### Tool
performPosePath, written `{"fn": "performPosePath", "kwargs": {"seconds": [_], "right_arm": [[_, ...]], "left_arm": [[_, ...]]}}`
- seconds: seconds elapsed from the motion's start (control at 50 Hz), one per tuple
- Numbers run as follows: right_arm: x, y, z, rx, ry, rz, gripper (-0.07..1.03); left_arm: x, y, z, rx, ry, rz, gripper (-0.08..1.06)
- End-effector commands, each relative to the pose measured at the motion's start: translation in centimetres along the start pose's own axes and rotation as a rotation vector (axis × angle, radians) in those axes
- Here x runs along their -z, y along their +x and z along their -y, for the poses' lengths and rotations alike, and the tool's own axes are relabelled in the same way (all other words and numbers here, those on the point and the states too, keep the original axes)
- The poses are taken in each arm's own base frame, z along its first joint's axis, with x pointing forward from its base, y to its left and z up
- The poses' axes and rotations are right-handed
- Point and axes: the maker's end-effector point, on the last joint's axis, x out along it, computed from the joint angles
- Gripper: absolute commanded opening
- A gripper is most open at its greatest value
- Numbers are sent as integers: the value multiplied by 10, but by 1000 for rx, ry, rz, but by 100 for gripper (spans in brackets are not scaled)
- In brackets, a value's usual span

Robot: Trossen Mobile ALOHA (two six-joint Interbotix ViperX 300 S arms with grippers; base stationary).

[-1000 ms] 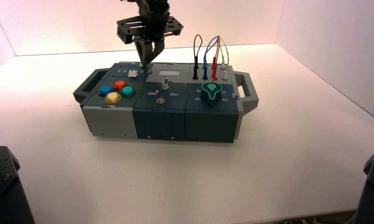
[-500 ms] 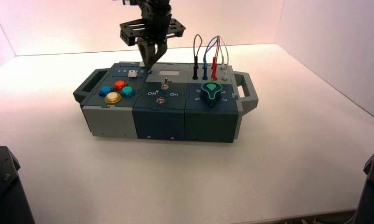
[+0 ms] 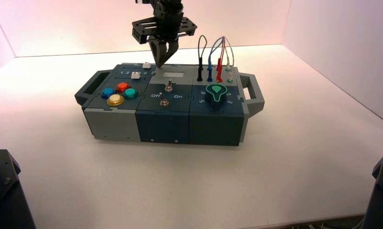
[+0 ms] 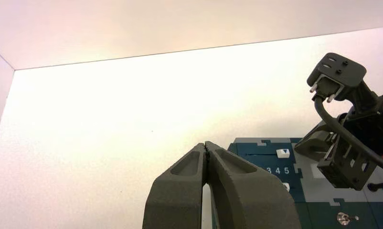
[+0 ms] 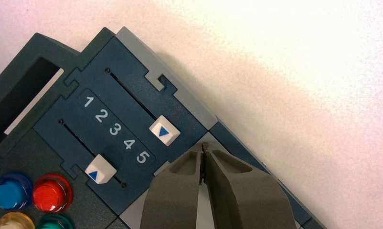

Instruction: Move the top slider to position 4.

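The box [image 3: 169, 102] is seen on the white table [image 3: 275, 167], left of frame centre. An end effector [image 3: 161, 63] is held above the box's rear edge, fingertips close together, just right of the top slider [image 3: 146, 65]. A second white slider knob [image 3: 135, 75] lies below it. Four coloured buttons [image 3: 119, 93] are seen at the box's left.

Right gripper [image 3: 162, 61] is down close over the box's top, right beside the top slider [image 5: 164, 132], wires [image 3: 213, 55] standing off to its right.
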Motion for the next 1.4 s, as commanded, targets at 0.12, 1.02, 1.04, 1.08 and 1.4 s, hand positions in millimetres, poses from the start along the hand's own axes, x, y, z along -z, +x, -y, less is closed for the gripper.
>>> {"fn": "performPosePath", "kwargs": {"seconds": [0.12,1.02,1.04,1.08,1.4], "right_arm": [[-29,-33,-9,-19,1,93,-2],[-30,-32,-31,-48,-13,85,-2],[-30,-32,-31,-49,-12,85,-2],[-29,-31,-31,-49,-13,84,-2],[-28,-28,-35,-56,-12,79,-2]], "left_arm": [[-15,-4,0,-1,7,41,-3],[-17,-5,0,-1,7,46,-3],[-17,-5,0,-1,7,46,-3],[-17,-5,0,-1,9,46,-3],[-16,-5,0,-1,9,44,-3]]}}
